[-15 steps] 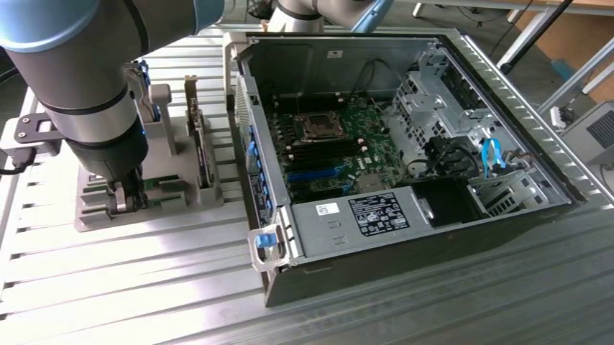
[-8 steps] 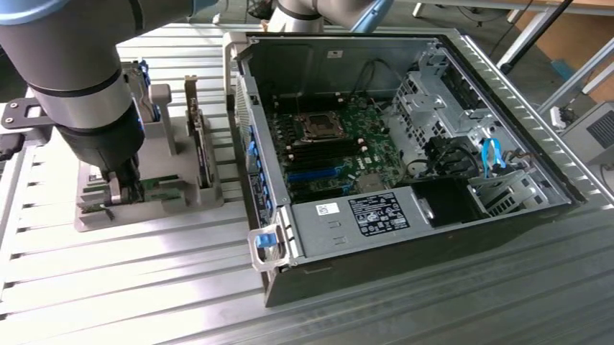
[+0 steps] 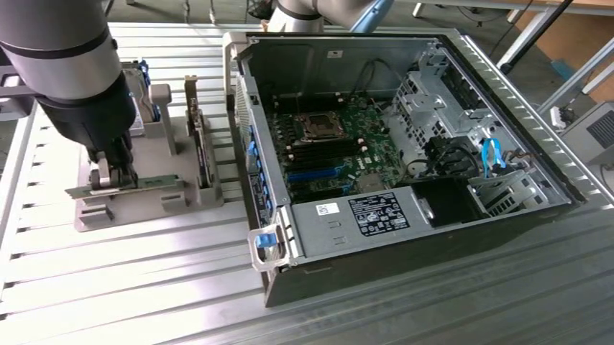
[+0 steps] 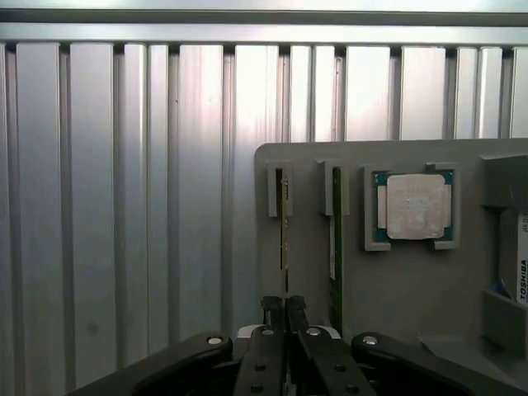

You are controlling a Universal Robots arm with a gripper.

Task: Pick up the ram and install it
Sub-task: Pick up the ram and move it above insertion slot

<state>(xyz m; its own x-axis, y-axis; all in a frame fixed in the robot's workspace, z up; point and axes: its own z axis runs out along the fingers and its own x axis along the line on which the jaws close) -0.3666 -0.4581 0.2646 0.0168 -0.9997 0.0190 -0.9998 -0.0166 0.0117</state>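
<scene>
The ram point(image 4: 285, 216) is a thin green stick held on edge just above a slot of the grey holder tray point(image 4: 412, 289). My gripper point(image 4: 285, 318) is down on it with both fingers pressed against its sides near the middle. In the exterior view the gripper point(image 3: 113, 180) stands over the tray point(image 3: 144, 208) at the exterior view's left, and the ram point(image 3: 154, 182) runs out from between the fingers. A second green stick point(image 4: 336, 247) sits in the neighbouring slot, untouched. The open computer case point(image 3: 499, 122) lies to the exterior view's right, its motherboard point(image 3: 360, 140) exposed.
A processor chip point(image 4: 415, 206) and part of a hard drive point(image 4: 520, 264) rest in the same tray. An upright expansion card point(image 3: 197, 133) stands between my gripper and the case. All of it sits on a ribbed metal table point(image 3: 144, 287).
</scene>
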